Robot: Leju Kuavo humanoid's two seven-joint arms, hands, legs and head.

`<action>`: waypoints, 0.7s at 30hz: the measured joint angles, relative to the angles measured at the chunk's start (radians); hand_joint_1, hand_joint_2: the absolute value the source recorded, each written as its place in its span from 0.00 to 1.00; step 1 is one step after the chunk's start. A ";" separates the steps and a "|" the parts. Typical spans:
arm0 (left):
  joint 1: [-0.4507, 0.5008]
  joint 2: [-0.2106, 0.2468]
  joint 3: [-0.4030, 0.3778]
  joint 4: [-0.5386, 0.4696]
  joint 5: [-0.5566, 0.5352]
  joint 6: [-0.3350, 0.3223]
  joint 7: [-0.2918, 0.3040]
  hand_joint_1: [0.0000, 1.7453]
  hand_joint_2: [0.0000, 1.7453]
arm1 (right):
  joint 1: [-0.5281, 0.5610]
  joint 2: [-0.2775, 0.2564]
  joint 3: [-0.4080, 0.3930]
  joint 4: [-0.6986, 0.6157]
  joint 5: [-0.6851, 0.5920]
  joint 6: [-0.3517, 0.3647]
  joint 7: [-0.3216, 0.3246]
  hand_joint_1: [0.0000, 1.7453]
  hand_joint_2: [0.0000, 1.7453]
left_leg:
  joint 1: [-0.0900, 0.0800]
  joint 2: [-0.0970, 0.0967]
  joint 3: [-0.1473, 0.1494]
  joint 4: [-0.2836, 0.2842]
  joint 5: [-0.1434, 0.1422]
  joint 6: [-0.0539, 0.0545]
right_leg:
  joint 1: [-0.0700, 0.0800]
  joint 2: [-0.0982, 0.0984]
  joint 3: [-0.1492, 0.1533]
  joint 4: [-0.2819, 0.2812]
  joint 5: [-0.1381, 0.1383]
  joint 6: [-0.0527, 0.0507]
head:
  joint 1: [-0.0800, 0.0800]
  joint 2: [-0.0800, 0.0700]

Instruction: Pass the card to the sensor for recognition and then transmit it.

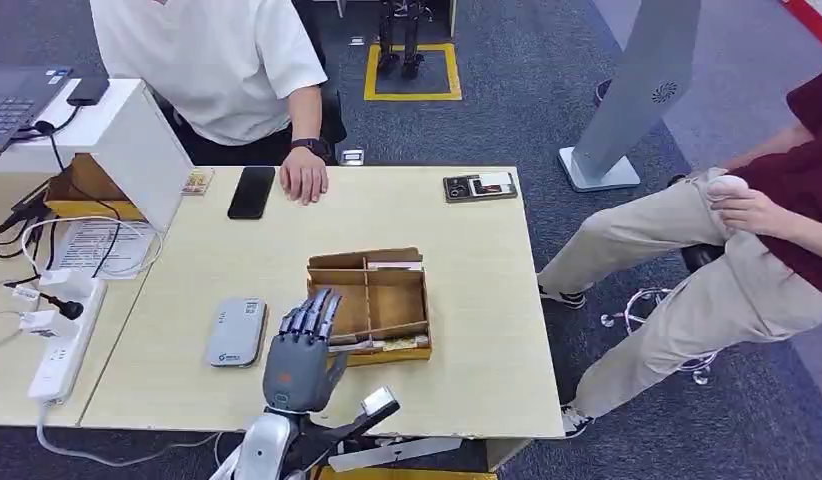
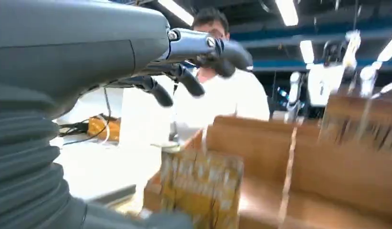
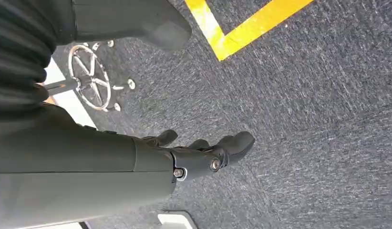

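Lying lengthwise along box front: cards [image 1: 382, 345]

L hand [image 1: 303, 352] raised, fingers apart, empty; R hand [image 3: 203, 155] hangs, fingers nearly straight.

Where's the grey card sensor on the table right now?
In the head view, the flat grey rounded sensor lies near the table's front edge, left of the brown wooden divided box, beside the raised left hand.

Silver arm, grey hand [image 1: 302, 355], darker fingers [image 1: 312, 312].
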 joint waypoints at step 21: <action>0.031 -0.040 0.084 -0.128 0.001 0.000 -0.089 0.00 1.00 | -0.002 0.000 -0.001 0.001 0.000 -0.002 -0.003 0.00 1.00 | 0.000 0.000 0.000 0.000 0.000 0.000 | 0.000 0.000 0.000 0.000 0.000 0.000 | 0.000 0.000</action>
